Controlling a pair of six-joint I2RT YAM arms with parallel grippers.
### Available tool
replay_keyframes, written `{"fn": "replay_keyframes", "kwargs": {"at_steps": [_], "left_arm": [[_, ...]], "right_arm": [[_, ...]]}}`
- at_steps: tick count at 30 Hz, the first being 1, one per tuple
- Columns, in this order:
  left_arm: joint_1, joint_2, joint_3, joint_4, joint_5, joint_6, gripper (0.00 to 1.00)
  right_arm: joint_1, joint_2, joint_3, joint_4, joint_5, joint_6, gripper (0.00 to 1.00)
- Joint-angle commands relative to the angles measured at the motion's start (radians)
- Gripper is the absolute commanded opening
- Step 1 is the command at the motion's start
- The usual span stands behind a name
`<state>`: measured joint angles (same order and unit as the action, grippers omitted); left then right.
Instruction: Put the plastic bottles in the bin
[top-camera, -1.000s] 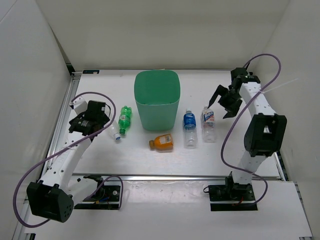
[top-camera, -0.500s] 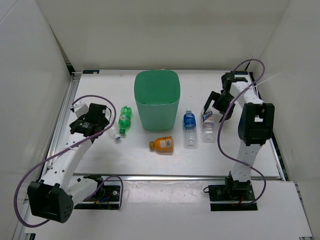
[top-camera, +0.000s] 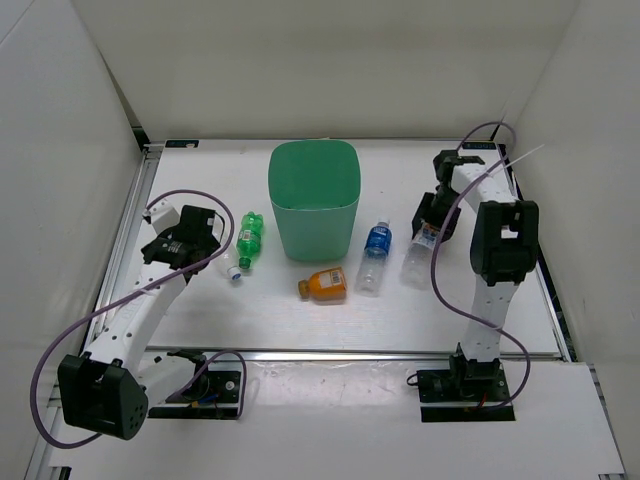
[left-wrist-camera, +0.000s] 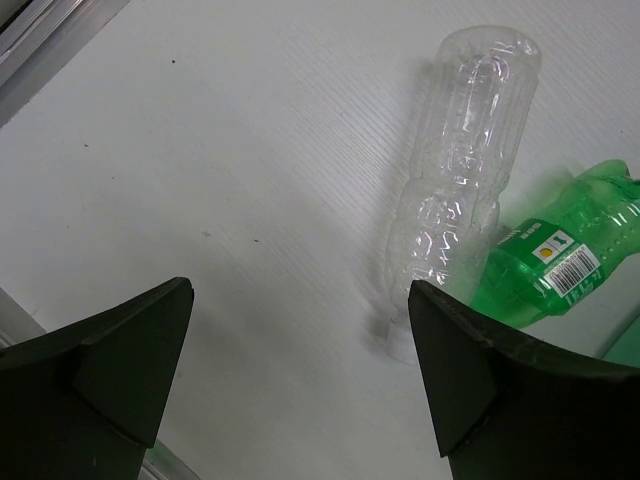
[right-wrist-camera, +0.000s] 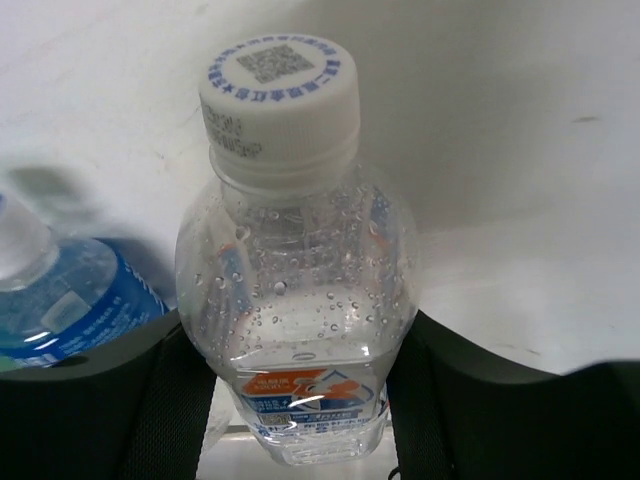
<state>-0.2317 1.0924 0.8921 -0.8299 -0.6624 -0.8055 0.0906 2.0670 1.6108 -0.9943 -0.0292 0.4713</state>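
Right of the bin (top-camera: 315, 235), the right hand (right-wrist-camera: 300, 400) clasps a droplet-beaded clear bottle (right-wrist-camera: 300, 280); left hand (left-wrist-camera: 300, 300) gapes empty.

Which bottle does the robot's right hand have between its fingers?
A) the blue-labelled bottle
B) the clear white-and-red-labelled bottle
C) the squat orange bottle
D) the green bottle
B: in the right wrist view, the right hand has a finger pressed against each side of the clear white-and-red-labelled bottle.

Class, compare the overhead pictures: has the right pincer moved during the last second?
Yes. The right pincer has moved down, nearer the table, and now grips the white/red-labelled bottle.
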Motion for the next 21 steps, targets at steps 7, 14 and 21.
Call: {"fn": "replay_keyframes", "kwargs": {"at_steps": [7,14,21], "left_arm": [[-0.003,-0.016,-0.015,0.015,0.026,-0.006,1.0],[-0.021,-0.016,-0.024,0.034,0.026,0.005,1.0],[-0.021,0.004,-0.024,0.043,0.035,0.005,1.0]], "right_arm": [[-0.068,-0.119,0.76,-0.183,-0.089,0.092,0.28],[0.038,-0.326,0.602,0.296,-0.327,0.179,0.25],[0.273,-0.156,0.851,0.312,-0.302,0.072,0.25]]}}
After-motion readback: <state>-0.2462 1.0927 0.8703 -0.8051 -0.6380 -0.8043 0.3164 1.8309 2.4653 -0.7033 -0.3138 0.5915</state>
